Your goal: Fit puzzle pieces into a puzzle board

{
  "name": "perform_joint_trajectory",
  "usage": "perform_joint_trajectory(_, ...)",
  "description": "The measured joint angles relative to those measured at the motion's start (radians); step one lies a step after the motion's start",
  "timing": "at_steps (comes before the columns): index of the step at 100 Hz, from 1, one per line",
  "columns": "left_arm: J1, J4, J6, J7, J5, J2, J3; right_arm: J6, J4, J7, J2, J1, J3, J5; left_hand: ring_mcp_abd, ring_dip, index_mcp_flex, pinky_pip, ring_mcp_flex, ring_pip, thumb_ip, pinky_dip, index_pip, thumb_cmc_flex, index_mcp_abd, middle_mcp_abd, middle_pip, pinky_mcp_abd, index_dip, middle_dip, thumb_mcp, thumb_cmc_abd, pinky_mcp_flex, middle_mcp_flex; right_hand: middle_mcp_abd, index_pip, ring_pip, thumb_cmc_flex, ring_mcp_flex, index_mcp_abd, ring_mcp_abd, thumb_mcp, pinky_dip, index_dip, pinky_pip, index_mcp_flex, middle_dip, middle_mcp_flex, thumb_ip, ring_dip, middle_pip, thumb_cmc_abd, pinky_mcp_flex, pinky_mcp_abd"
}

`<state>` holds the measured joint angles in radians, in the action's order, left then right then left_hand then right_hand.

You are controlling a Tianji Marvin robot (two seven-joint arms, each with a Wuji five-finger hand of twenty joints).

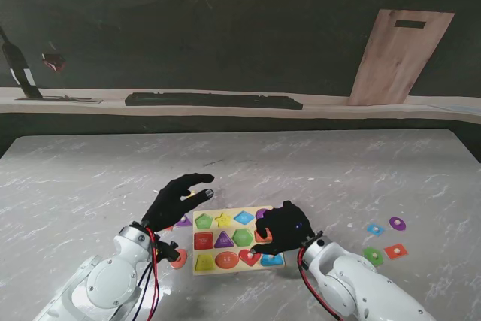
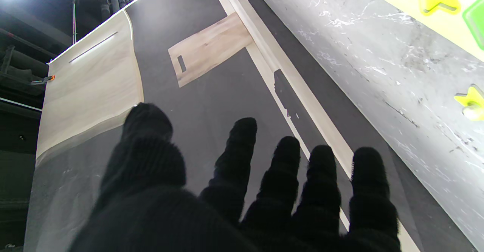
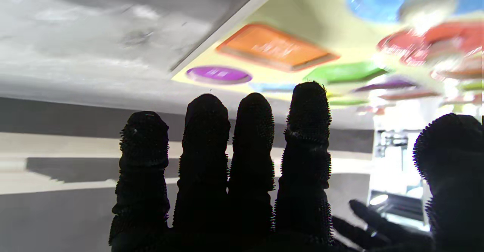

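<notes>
Pale wooden puzzle board (image 1: 234, 213) near the marble-grey tabletop (image 1: 316, 171) front edge, four loose flat pieces (image 1: 385, 238) toward the right edge, gloved left hand (image 1: 176, 198) spread and empty beside the board, right hand (image 1: 282, 227) over the board, fingers partly curled, holding nothing visible.

Looking down from the stand above the shoulders, well back, over the whole marble table (image 1: 316, 171), both arms rising from the near corners, the far wall behind. Riding the left wrist, sighting along the spread fingers (image 2: 242, 157) toward the far wall and leaning wooden board (image 1: 400, 56), the table edge and a strip of the puzzle board (image 2: 446, 17) alongside. Riding the right wrist, very close over the puzzle board, pieces blurred. Shared across all three: the puzzle board; wooden board shared by stand and left wrist.
</notes>
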<state>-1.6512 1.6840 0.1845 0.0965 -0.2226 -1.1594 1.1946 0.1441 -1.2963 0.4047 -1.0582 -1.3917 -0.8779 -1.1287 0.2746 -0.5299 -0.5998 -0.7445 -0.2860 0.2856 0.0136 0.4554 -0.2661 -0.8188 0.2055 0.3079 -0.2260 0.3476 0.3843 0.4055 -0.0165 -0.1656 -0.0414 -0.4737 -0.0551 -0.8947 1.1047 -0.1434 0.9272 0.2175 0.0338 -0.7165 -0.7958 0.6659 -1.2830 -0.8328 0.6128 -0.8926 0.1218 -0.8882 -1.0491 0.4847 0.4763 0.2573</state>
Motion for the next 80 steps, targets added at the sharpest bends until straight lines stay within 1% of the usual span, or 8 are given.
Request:
perform_joint_trajectory(17,0.000,0.000,-0.002,0.000,0.000,0.000,0.000,0.016,-0.076,-0.024,-0.004,-0.076,-0.140,-0.004,0.000,0.000,0.000,0.000,0.000,0.000,0.000,0.000,0.000,0.000,0.000,0.000,0.000,0.000,0.000,0.000,0.000,0.000,0.000,0.000,0.000,0.049,-0.090,0.000,-0.004,-0.001,0.000,-0.001,0.044,-0.021,0.061,0.074,-0.036,0.001,-0.012,0.047,0.053,0.007,-0.023,0.000)
perform_joint_trajectory(36,0.001,0.000,-0.006,-0.002,0.001,0.000,-0.001,0.050,-0.142,-0.121,-0.004,-0.146,-0.285,0.002,0.000,0.000,0.000,0.000,0.000,0.000,0.000,0.000,0.000,0.000,0.000,0.000,0.000,0.000,0.000,0.000,0.000,0.000,0.000,0.000,0.000,0.086,-0.314,-0.033,-0.006,-0.001,0.024,-0.023,0.122,-0.038,0.159,0.141,-0.117,0.011,-0.012,0.190,0.135,0.066,-0.050,0.001)
perform_joint_trajectory(46,0.001,0.000,-0.007,-0.002,0.001,0.000,-0.001,0.070,-0.172,-0.177,-0.004,-0.186,-0.365,0.013,0.000,0.000,0.000,0.000,0.000,0.000,0.000,0.000,0.000,0.000,0.000,0.000,0.000,0.000,0.000,0.000,0.000,0.000,0.000,0.000,0.000,0.099,-0.446,-0.100,-0.007,-0.002,0.045,-0.021,0.196,-0.049,0.232,0.182,-0.165,0.037,-0.024,0.261,0.179,0.110,-0.081,0.002)
perform_joint_trajectory(54,0.002,-0.001,-0.008,-0.002,0.001,0.000,-0.002,0.118,-0.193,-0.231,-0.004,-0.221,-0.433,0.022,0.000,0.000,0.000,0.000,0.000,0.000,0.000,0.000,0.000,0.000,0.000,0.000,0.000,0.000,0.000,0.000,0.000,0.000,0.000,0.000,0.000,0.114,-0.537,-0.185,-0.008,-0.002,0.046,-0.012,0.252,-0.053,0.290,0.222,-0.194,0.063,-0.025,0.310,0.206,0.135,-0.096,0.002)
perform_joint_trajectory(62,0.003,-0.001,-0.010,-0.002,0.001,0.000,-0.002,0.191,-0.199,-0.273,-0.001,-0.246,-0.494,0.025,0.000,0.000,0.000,0.000,0.000,0.000,0.000,0.000,0.000,0.000,0.000,0.000,0.000,0.000,0.000,0.000,0.000,0.000,0.000,0.000,0.000,0.122,-0.560,-0.285,-0.030,-0.002,0.032,0.031,0.274,-0.056,0.307,0.253,-0.197,0.111,-0.028,0.307,0.220,0.135,-0.085,0.002)
perform_joint_trajectory(71,0.005,-0.003,-0.011,-0.003,0.001,0.000,-0.005,0.234,-0.205,-0.292,0.008,-0.273,-0.547,0.010,0.000,0.000,0.000,0.000,0.000,0.000,0.000,0.000,0.000,0.000,0.000,0.000,0.000,0.000,0.000,0.000,0.000,0.000,0.000,0.000,0.000,0.122,-0.502,-0.405,-0.030,-0.003,0.009,0.105,0.260,-0.056,0.253,0.262,-0.196,0.126,-0.068,0.256,0.205,0.134,-0.033,0.002)
perform_joint_trajectory(75,0.007,-0.004,-0.012,-0.004,0.001,0.000,-0.008,0.235,-0.209,-0.286,0.013,-0.285,-0.566,-0.021,0.000,0.000,0.000,0.000,0.000,0.000,0.000,0.000,0.000,0.000,0.000,0.000,0.000,0.000,0.000,0.000,0.000,0.000,0.000,0.000,0.000,0.122,-0.470,-0.427,-0.030,-0.003,0.000,0.084,0.238,-0.056,0.236,0.262,-0.193,0.126,-0.076,0.240,0.200,0.133,-0.015,0.002)
perform_joint_trajectory(80,0.010,-0.006,-0.012,-0.005,0.002,0.000,-0.011,0.236,-0.213,-0.268,0.019,-0.302,-0.590,-0.072,0.000,0.000,0.000,0.000,0.000,0.000,0.000,0.000,0.000,0.000,0.000,0.000,0.000,0.000,0.000,0.000,0.000,0.000,0.000,0.000,0.000,0.122,-0.443,-0.398,-0.029,-0.003,-0.002,-0.132,0.212,-0.056,0.227,0.262,-0.187,0.126,-0.076,0.222,0.194,0.166,-0.006,0.002)
